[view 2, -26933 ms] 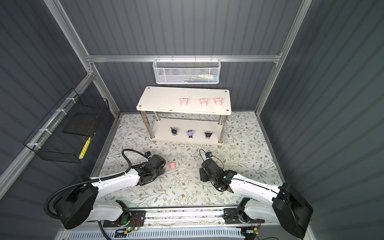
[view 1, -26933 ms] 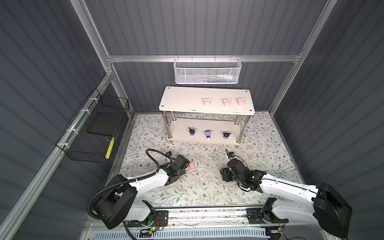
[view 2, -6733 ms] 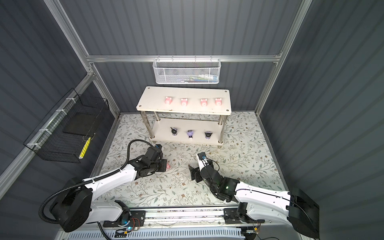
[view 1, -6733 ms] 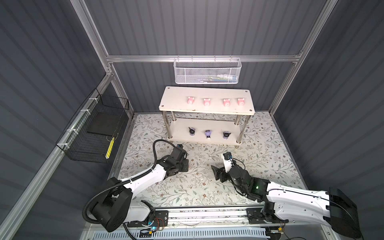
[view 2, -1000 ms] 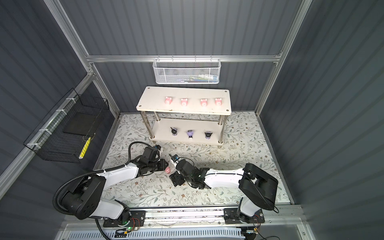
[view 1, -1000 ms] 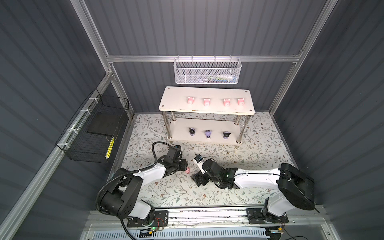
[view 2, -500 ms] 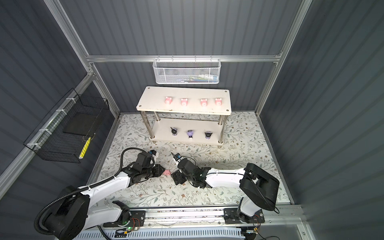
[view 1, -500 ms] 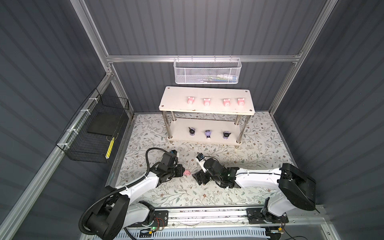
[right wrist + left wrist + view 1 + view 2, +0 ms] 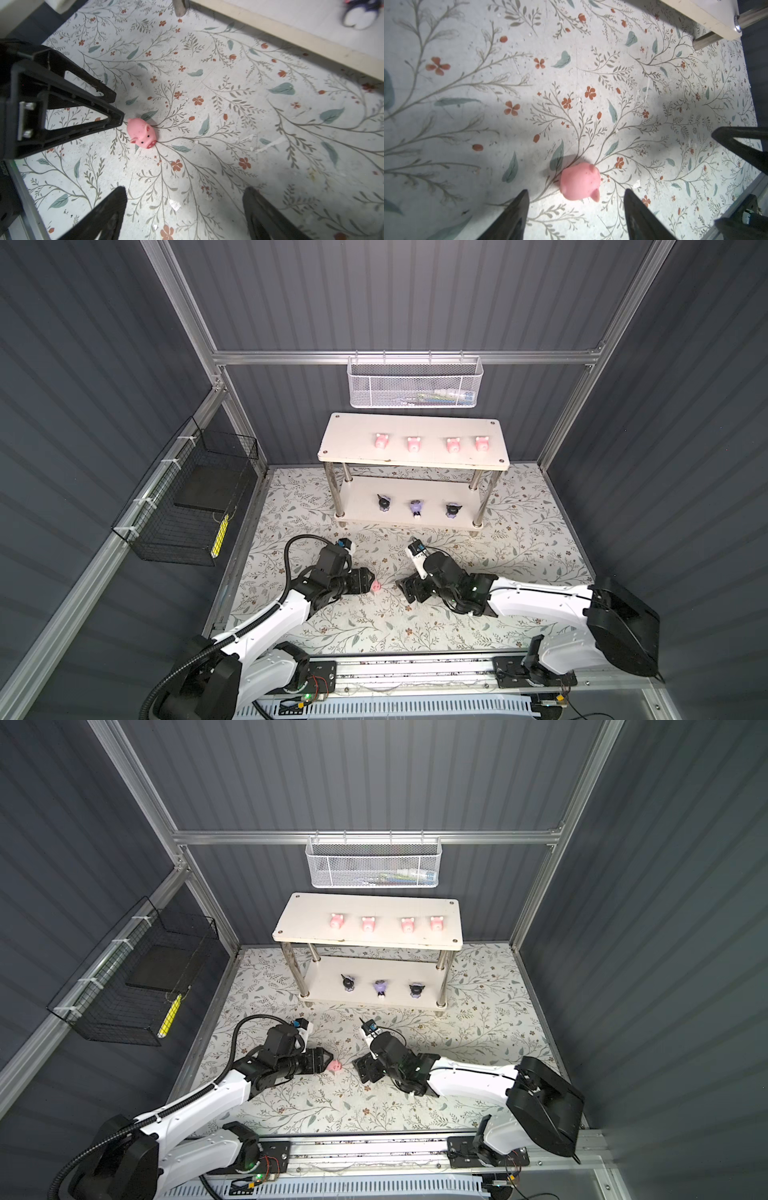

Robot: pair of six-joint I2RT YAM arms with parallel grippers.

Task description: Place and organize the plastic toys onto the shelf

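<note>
A small pink pig toy [image 9: 376, 585] [image 9: 335, 1065] [image 9: 579, 181] [image 9: 142, 134] lies on the flowered mat, free of both grippers. My left gripper [image 9: 370, 578] [image 9: 327, 1057] [image 9: 576, 190] [image 9: 114, 108] is open, its tips just behind the pig on either side. My right gripper [image 9: 405, 592] [image 9: 360, 1071] [image 9: 185, 188] is open and empty, a short way to the pig's right. The white shelf [image 9: 353, 439] [image 9: 307, 919] holds several pink pigs [image 9: 414, 444] on its top tier. Three purple-and-black toys [image 9: 415, 507] stand on the lower tier.
A white mesh basket [image 9: 413, 383] hangs on the back wall above the shelf. A black wire basket [image 9: 187, 497] hangs on the left wall. A metal shelf leg [image 9: 708, 38] stands beyond the pig. The arms' rail [image 9: 395, 668] runs along the front edge.
My left gripper was shut on the pink pig and has now opened; the pig lies loose on the mat at its tips. The right gripper stays open beside it.
</note>
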